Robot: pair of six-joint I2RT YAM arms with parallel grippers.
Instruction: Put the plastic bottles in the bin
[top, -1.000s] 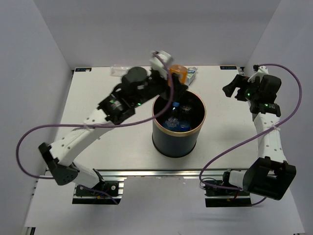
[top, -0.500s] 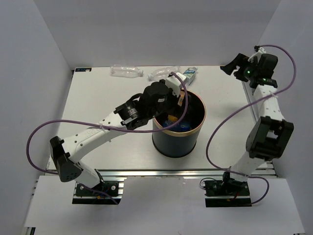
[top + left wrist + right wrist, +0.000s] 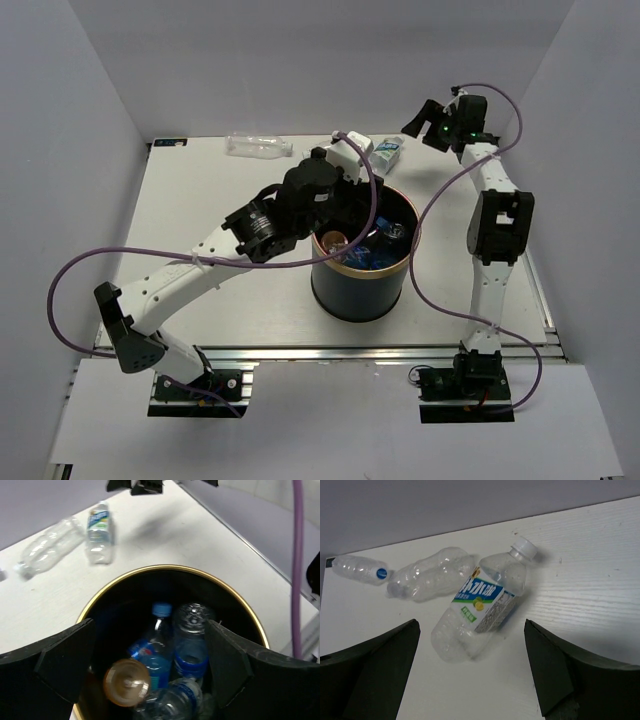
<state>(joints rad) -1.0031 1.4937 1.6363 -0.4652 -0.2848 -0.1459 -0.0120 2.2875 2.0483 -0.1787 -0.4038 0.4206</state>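
The dark bin (image 3: 357,296) with a gold rim (image 3: 150,570) stands mid-table. My left gripper (image 3: 338,207) (image 3: 150,626) hangs open over its mouth, holding nothing. Inside, a short orange bottle (image 3: 126,682) (image 3: 333,240) looks blurred, bottom towards the camera, among blue-labelled plastic bottles (image 3: 190,652). My right gripper (image 3: 424,124) (image 3: 471,625) is open above the table's far edge. A green-white labelled bottle (image 3: 481,605) (image 3: 388,152) lies below and ahead of its fingers. Beside that bottle lie a crumpled clear bottle (image 3: 433,573) and a blue-capped clear one (image 3: 359,569) (image 3: 258,147).
The back wall rises right behind the loose bottles. The right side wall is close to my right arm (image 3: 495,225), which reaches upright to the far edge. A purple cable (image 3: 297,570) hangs by the bin's right side.
My left gripper sank a little over the bin and opened wider, letting the orange bottle drop inside. My right arm moved left along the far edge to above the labelled bottle.
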